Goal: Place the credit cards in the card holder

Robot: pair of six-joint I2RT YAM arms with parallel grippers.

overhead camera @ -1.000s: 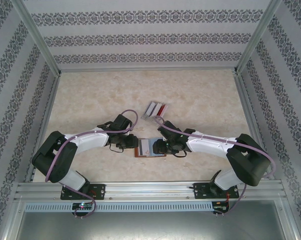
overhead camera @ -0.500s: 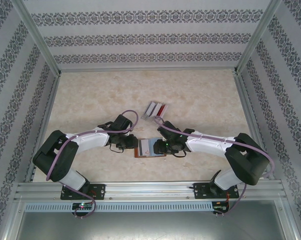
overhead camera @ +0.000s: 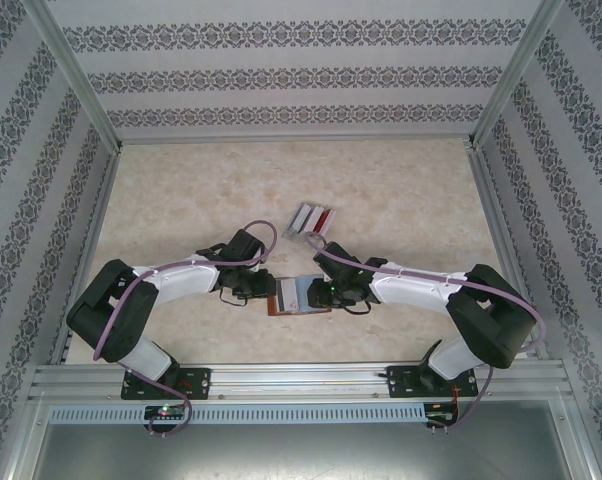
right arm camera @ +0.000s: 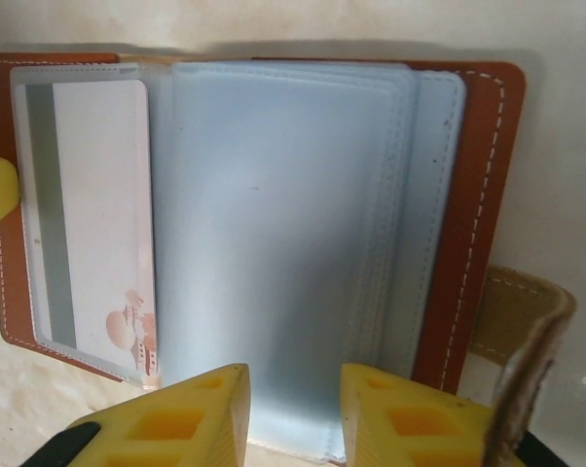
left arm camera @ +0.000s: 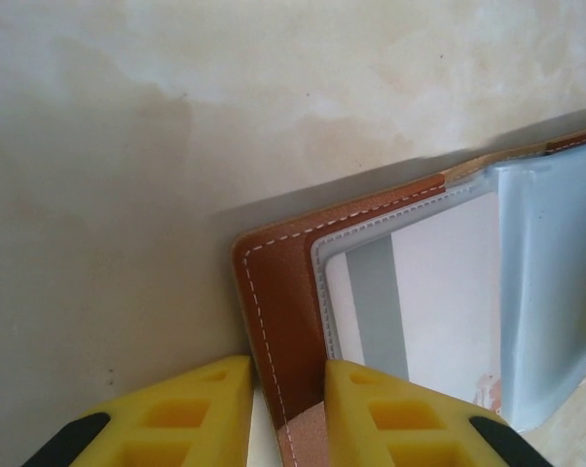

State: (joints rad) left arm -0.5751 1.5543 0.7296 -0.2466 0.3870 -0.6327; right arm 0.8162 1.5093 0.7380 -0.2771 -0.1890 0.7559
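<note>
The beige marbled rectangular table [overhead camera: 401, 190] carries all items. The white-and-black left arm [overhead camera: 171, 280] and right arm [overhead camera: 421, 290] reach inward from 7 and 5 o'clock and meet near the table's 6 o'clock edge.

The reddish-brown leather-look folding card holder [overhead camera: 293, 297] lies open and flat between the two wrists. Its pale grey inner pockets [right arm camera: 274, 243] face up.

The loose credit cards [overhead camera: 311, 218], a small fanned stack of thin plastic rectangles showing white, grey and red, lie apart from the holder at its 12 to 1 o'clock.

A white card [right arm camera: 89, 214] with a grey stripe sits inside the pocket at 9 o'clock in the right wrist view. A tan clasp tab [right arm camera: 522, 311] projects from the holder's 3 o'clock edge.

The left gripper [left arm camera: 288, 418] has yellow fingers [left arm camera: 176, 413] set close together. The holder's stitched brown border [left arm camera: 274, 292] lies in the narrow gap. Contact cannot be confirmed.

The right gripper [right arm camera: 295, 418] has its fingers similarly close. The near edge of the grey pockets lies between them. Whether they pinch it cannot be determined.
</note>
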